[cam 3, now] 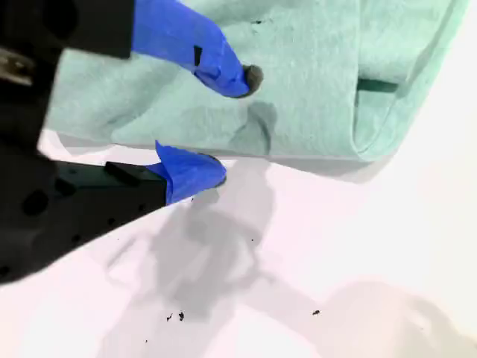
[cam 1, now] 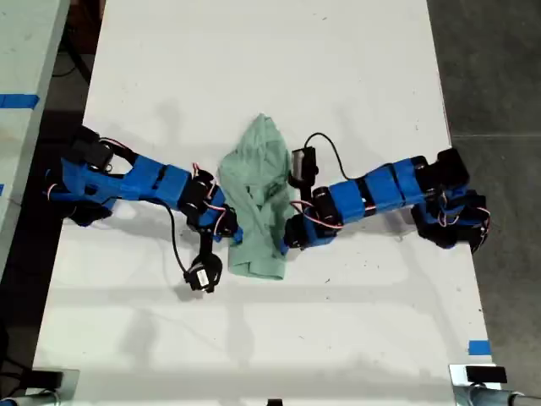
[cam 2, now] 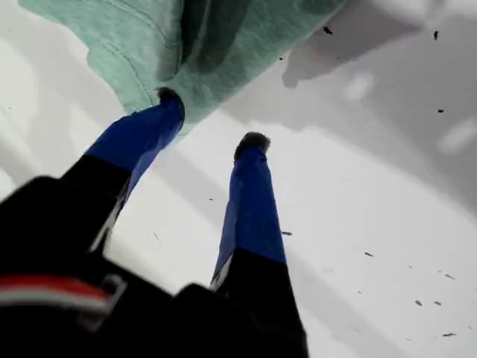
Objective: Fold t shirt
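White table (cam 1: 254,68) under both your arms, the shirt (cam 1: 258,199) bunched at its middle between them. My first gripper (cam 2: 212,119) is spread, one fingertip (cam 2: 170,97) touching the shirt's hem. My second gripper (cam 3: 223,123) is spread too, straddling the shirt's edge, holding nothing.

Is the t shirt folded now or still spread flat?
Partly folded: the t shirt lies bunched in a narrow, wrinkled strip on the table, layers overlapping, not spread flat or neatly squared.
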Controlling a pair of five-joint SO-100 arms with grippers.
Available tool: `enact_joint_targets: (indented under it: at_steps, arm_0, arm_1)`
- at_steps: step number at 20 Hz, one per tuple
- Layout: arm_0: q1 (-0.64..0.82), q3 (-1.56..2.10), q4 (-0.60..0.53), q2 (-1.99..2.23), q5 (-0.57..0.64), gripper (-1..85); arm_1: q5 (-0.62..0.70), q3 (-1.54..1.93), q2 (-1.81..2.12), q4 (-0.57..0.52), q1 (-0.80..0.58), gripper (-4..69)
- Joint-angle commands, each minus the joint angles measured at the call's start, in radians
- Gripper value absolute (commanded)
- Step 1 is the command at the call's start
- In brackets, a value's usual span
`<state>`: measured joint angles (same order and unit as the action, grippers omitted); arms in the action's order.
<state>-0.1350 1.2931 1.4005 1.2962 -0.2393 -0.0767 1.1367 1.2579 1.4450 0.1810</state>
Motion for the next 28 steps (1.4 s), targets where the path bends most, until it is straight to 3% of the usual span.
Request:
enact_joint_targets:
  at_steps: [1,8,11,14,15,16,17,24,26,28]
  arm_0:
    - [-0.006,-0.069,-0.005,-0.017,-0.006,17.0]
    - [-0.023,-0.110,-0.121,-0.140,-0.005,14.7]
    - [-0.015,-0.225,-0.149,-0.268,0.032,0.1]
    - [-0.020,-0.272,-0.187,-0.318,0.049,-0.2]
    - [-0.021,-0.272,-0.189,-0.314,0.051,-0.2]
    - [-0.021,-0.272,-0.186,-0.310,0.051,-0.2]
    - [-0.023,-0.270,-0.183,-0.305,0.051,-0.2]
    - [-0.101,-0.299,-0.193,-0.195,0.060,-0.2]
    - [-0.098,-0.285,-0.170,-0.133,0.077,-0.2]
    - [-0.044,-0.281,-0.074,-0.124,0.066,-0.2]
  arm_1:
    - [0.023,-0.064,-0.014,-0.044,-0.006,19.4]
    - [0.075,-0.095,-0.114,-0.158,-0.020,18.7]
    - [0.074,-0.101,-0.140,-0.198,-0.006,18.3]
    - [0.071,-0.107,-0.141,-0.204,0.003,17.1]
    - [0.072,-0.110,-0.141,-0.206,0.005,14.6]
    - [0.074,-0.110,-0.141,-0.206,0.008,5.4]
    - [0.069,-0.110,-0.141,-0.202,0.012,0.1]
    - [0.020,-0.172,-0.089,-0.048,0.132,0.1]
    - [0.054,-0.245,-0.061,0.020,0.130,0.1]
    - [0.160,-0.212,0.021,0.011,0.078,0.1]
